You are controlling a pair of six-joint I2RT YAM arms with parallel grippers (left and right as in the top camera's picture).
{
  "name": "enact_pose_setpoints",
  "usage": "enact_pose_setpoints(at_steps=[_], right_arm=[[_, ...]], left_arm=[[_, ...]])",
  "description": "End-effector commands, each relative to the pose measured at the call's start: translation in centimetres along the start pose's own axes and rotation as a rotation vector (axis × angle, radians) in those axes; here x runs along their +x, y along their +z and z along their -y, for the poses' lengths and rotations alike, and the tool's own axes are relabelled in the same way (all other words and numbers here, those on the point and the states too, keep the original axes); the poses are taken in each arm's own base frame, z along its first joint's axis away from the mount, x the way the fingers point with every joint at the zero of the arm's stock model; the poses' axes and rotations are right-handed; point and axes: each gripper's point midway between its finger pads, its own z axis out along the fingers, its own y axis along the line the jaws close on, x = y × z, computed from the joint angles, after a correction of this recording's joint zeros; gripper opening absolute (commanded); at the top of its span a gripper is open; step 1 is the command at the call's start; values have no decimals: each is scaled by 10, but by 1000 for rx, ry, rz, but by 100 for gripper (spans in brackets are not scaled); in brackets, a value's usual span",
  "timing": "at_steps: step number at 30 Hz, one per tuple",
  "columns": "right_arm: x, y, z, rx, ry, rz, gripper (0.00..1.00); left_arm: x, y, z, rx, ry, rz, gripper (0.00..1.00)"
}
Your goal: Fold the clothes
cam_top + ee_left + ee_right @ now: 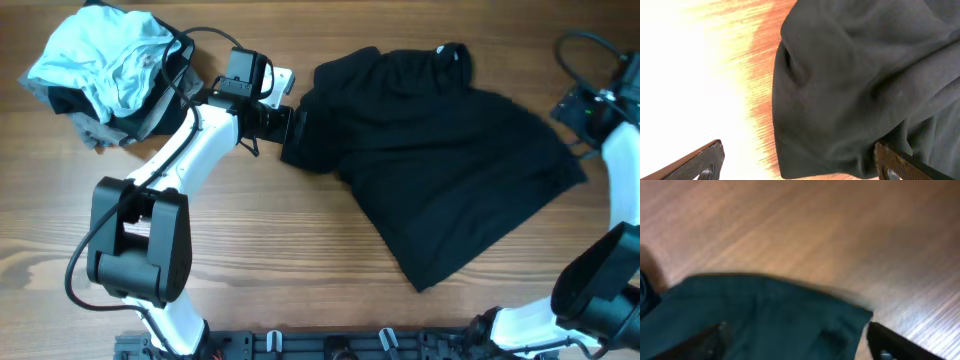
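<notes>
The black shirt [440, 160] lies crumpled across the middle and right of the wooden table, its collar at the far edge. My left gripper [290, 130] is open at the shirt's left edge; in the left wrist view its jaws [800, 167] straddle a bunched fold of the black shirt [855, 90] without closing on it. My right gripper [578, 110] is at the shirt's right edge. In the right wrist view its jaws [800, 342] are open over a corner of the shirt [770, 315].
A pile with a light-blue garment [110, 55] over grey and dark cloth sits at the far left corner. Bare wooden table [270, 250] lies in front of the shirt. Cables run near both arm bases.
</notes>
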Motion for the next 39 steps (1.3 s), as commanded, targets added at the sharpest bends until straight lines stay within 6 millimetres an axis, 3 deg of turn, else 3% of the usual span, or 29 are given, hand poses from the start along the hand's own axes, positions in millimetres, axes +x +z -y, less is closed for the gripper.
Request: enact_pose_setpoints(at_steps=[1, 5, 10, 13, 14, 15, 16, 17, 18, 19, 21, 24, 28, 33, 35, 39], right_arm=[[18, -12, -31, -245, -1, -105, 95], [52, -39, -68, -457, -32, -244, 92], [87, -56, -84, -505, -59, -384, 91], [106, -62, -91, -508, -108, -447, 92], [110, -63, -92, -501, -119, -459, 92], [114, -63, -91, -481, -130, -470, 93], [117, -61, -89, -450, -135, -478, 94], [119, -60, -85, -412, -119, -491, 94], [122, -58, -80, -373, -99, -507, 94], [127, -55, -75, -334, -82, -524, 94], [136, -50, -67, -290, -60, -549, 95], [158, -38, -52, -204, -15, -595, 94], [185, -20, -32, -87, 64, -625, 87], [211, -6, -28, -78, 113, -650, 80], [216, 0, -36, -133, 118, -646, 85], [231, 5, -67, -346, 71, -642, 88]], left_arm=[[-4, 6, -2, -2, 15, 17, 95], [2, 14, -3, 5, 8, -7, 81], [32, 37, -10, 3, -23, -123, 81], [41, 54, -12, 18, -32, -151, 80], [41, 57, -11, 35, -34, -152, 76], [42, 60, -6, 65, -36, -152, 69], [41, 60, -3, 81, -36, -150, 54], [41, 60, -3, 83, -36, -149, 31], [41, 60, -8, 57, -37, -150, 14], [43, 58, -21, -2, -53, -159, 4], [50, 49, -53, -144, -159, -185, 4], [65, 21, -106, -326, -343, -228, 4], [76, -25, -149, -393, -543, -234, 4], [82, -72, -158, -391, -622, -217, 4], [81, -80, -153, -390, -619, -215, 4], [80, -80, -145, -385, -599, -221, 18]])
